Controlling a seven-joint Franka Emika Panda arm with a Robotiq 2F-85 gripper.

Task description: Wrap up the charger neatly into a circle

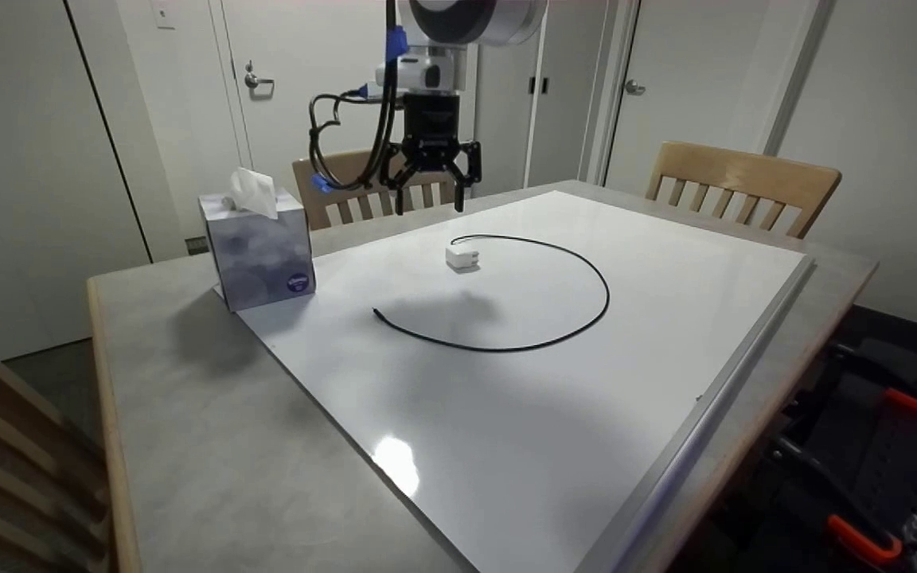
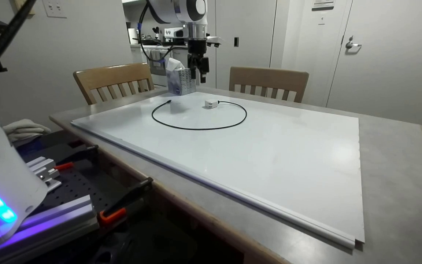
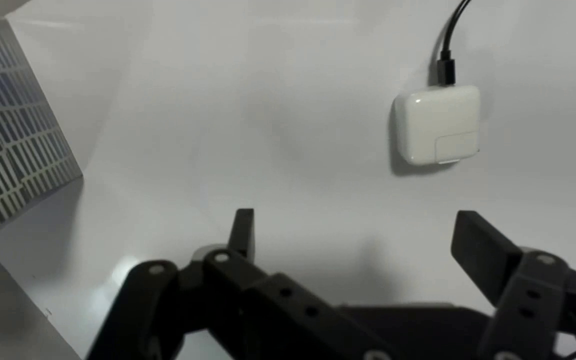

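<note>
Your gripper (image 3: 355,220) is hovering, jaws apart. Tissue box (image 1: 259,259) is standing at whiteboard (image 1: 689,302) corner, tissue (image 1: 253,192) poking out. White charger block (image 3: 440,125) and curving black cable (image 1: 498,350) are lying on the whiteboard.

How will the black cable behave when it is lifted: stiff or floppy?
The black cable likely bends easily but springs back somewhat, being thin and lying in one smooth curve. It may drag the white adapter, since one end is plugged into it.
</note>
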